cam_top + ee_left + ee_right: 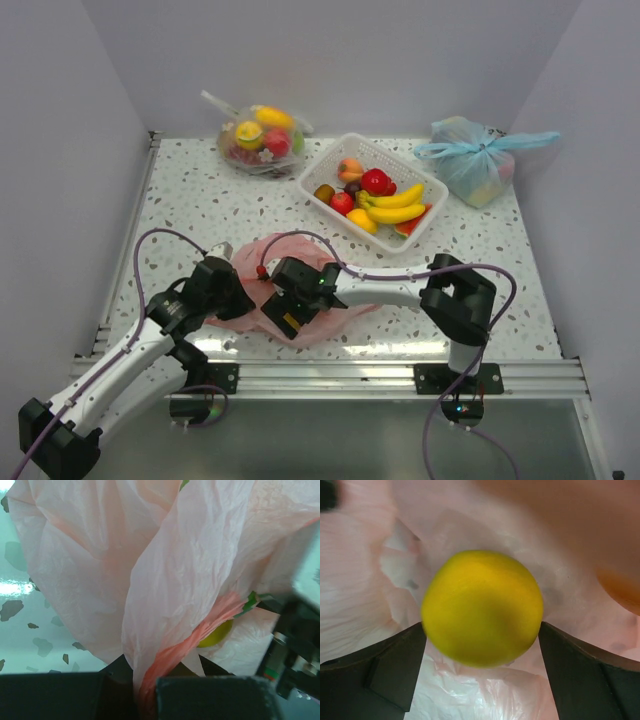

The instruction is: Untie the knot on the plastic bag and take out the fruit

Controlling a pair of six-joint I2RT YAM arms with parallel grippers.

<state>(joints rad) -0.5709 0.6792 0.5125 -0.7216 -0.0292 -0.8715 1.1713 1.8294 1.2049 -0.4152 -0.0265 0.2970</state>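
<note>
The pink plastic bag (262, 262) lies crumpled at the near middle of the table. My left gripper (238, 292) is at its left edge. In the left wrist view this gripper (145, 682) is shut on a twisted pink handle strand (172, 655) of the bag (100, 580). My right gripper (292, 312) reaches into the bag from the right. In the right wrist view a round yellow fruit (482, 605) sits between its open fingers (395, 670), with pink film all round. The same fruit (218, 634) peeks out in the left wrist view. No tied knot shows.
A white basket (420, 222) with bananas, red fruit and others stands behind the bag, right of centre. A clear bag of fruit (260, 138) sits at the back left. A light blue tied bag (475, 160) sits at the back right. An orange shape (622, 587) shows through the film.
</note>
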